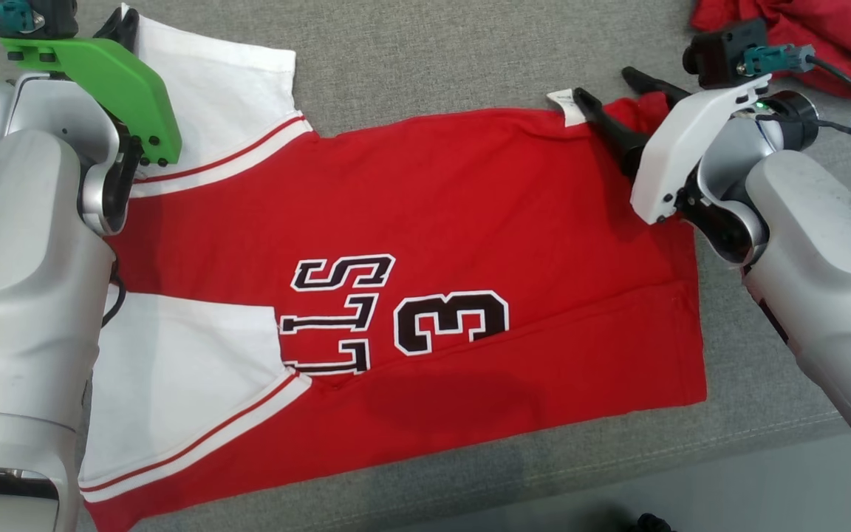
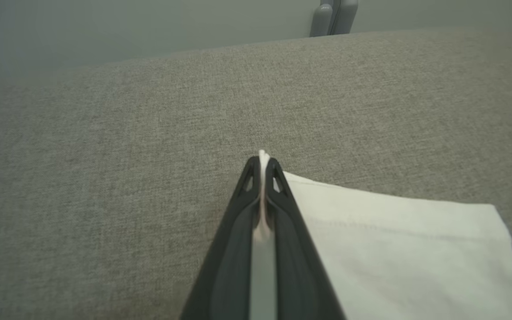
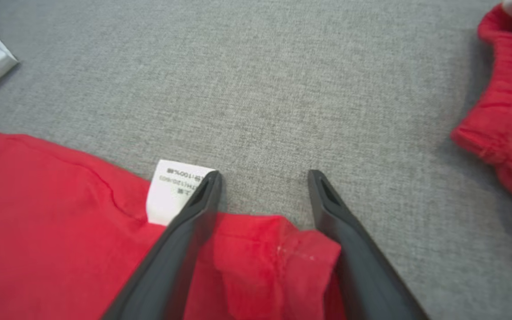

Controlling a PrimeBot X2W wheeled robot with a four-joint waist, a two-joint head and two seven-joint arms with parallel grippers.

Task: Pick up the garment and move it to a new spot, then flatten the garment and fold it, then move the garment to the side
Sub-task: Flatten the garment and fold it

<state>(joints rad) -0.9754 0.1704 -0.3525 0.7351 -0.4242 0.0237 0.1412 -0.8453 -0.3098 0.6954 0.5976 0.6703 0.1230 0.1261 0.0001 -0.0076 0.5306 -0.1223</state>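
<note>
The garment (image 1: 470,222) is a red jersey with white sleeves and black lettering, spread flat on the grey cushion. My left gripper (image 2: 262,161) is shut on the corner of the far white sleeve (image 2: 394,249); a thin strip of white cloth shows between its fingers. In the head view that gripper (image 1: 124,26) sits at the top left, on the sleeve's far edge. My right gripper (image 3: 264,178) is open, its fingers straddling the bunched red hem corner (image 3: 274,262) beside the white care label (image 3: 171,189). In the head view it (image 1: 610,89) is at the jersey's far right corner.
Another red cloth (image 1: 824,29) lies bunched at the far right, close to my right wrist, and shows as red cloth (image 3: 505,115) in the right wrist view. The grey cushion (image 1: 433,52) stretches beyond the jersey. Its front edge (image 1: 617,458) runs along the bottom right.
</note>
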